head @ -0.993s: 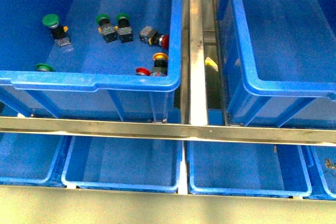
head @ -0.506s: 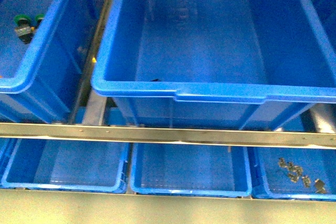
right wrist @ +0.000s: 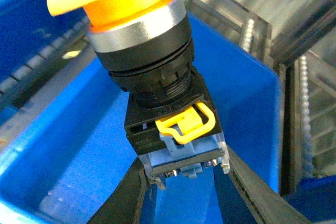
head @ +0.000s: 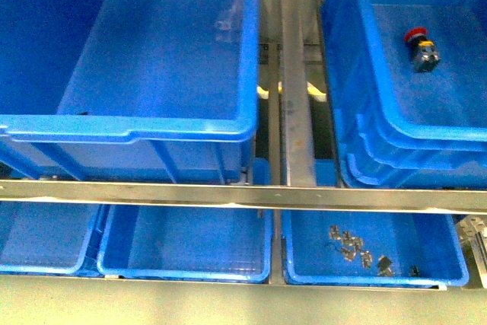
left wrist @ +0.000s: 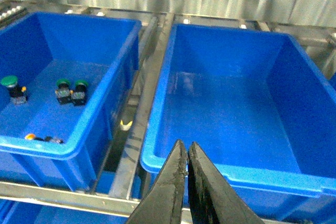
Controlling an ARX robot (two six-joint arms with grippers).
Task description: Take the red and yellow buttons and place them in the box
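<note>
The source crate, seen only in the left wrist view, lay to the left of the empty box, with a metal rail between them. It held three green-capped buttons on its floor, and an orange-yellow cap showed close against its near wall; those green ones were not task items and were presumably left there for that reason.

The left claw was clenched on nothing, its two dark fingers pressed together and pointing at the near rim of the empty box. It appeared idle, parked clear of the work.

In the front view the empty box filled the left of the picture, and no button could be seen on its floor. To its right, past a metal rail, stood a further blue crate with one red button lying on its floor, cap toward the far wall. Neither arm showed in this view.

The right claw was grasping a yellow button by its blocky body, cap outward, leaving the cap free. It hung above blue crate walls, but which crate could not be told. Judged from this, the transfer was mid-carry and release was not yet made.

Below the crates and to the right, a shallow tray held small metal clips, unrelated to the task.
</note>
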